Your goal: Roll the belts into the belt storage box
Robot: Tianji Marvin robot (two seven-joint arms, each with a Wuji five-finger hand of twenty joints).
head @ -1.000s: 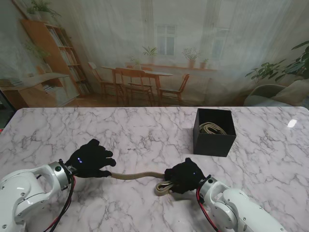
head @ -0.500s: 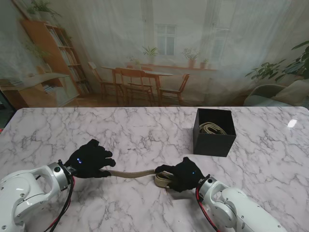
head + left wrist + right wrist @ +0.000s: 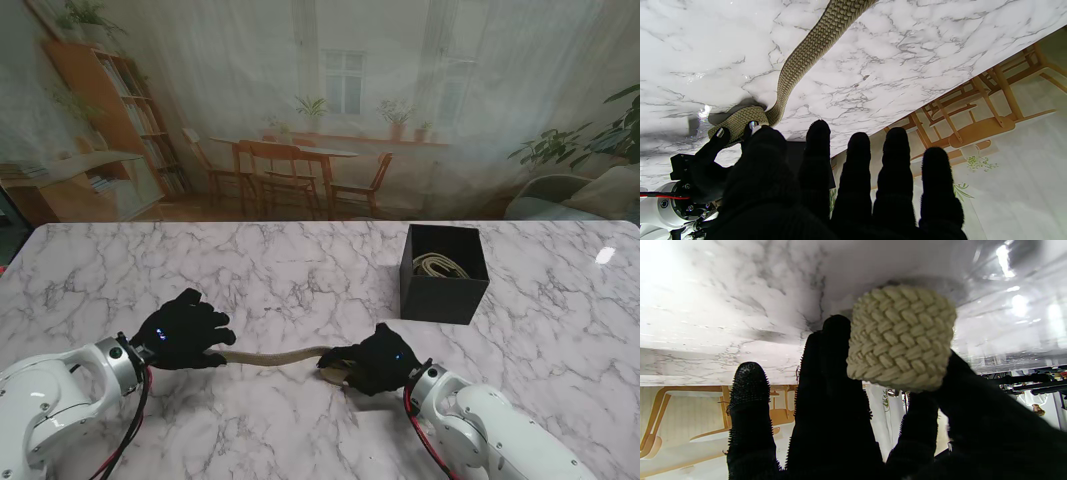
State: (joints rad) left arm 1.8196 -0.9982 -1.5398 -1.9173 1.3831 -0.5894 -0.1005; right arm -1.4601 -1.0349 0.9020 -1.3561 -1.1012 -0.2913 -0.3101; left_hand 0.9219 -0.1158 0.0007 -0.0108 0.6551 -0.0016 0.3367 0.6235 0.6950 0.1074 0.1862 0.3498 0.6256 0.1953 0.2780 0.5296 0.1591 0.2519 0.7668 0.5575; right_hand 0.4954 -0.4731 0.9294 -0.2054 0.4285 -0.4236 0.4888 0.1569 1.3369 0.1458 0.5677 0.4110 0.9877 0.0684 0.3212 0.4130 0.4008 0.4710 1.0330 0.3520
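Belt [image 3: 272, 356] stretched between hands, right robot hand [image 3: 378, 362] clamped on its roll, weave visible only wrist-side, left robot hand [image 3: 185, 331] spread.

both arms are smooth, round and shiny white. the left hand [image 3: 183, 331] and the right hand [image 3: 380, 361] wear soft black gloves, each with tiny blue lights on the back. red and black cables run along each wrist. a dark ring sits where each glove meets the arm. the right glove's fingers [image 3: 748, 396] have little spiky bumps.
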